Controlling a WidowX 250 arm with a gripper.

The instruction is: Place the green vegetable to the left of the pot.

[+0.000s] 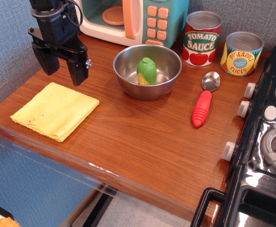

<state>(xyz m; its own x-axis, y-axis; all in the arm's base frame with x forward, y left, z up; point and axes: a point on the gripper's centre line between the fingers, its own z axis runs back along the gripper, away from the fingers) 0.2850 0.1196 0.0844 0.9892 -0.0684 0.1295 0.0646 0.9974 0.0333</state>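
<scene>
The green vegetable (147, 71) is sitting upright inside the pot (147, 71), probably light, hard, slippery plastic; grasping across its ribbed husk looks best. The gripper (62, 68) is hovering left, fingers apart, empty.

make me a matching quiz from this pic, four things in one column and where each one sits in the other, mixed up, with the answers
Things:
1. small green and yellow plastic toy corn cob
2. flat yellow cloth
3. spoon with red ribbed handle
4. pineapple slices can

Places:
A. on the wood right of the round shiny steel bowl
B. below the black gripper, jaws open
C. inside the bowl
D. right of the tomato sauce can

Pairs: 1-C, 2-B, 3-A, 4-D
</scene>
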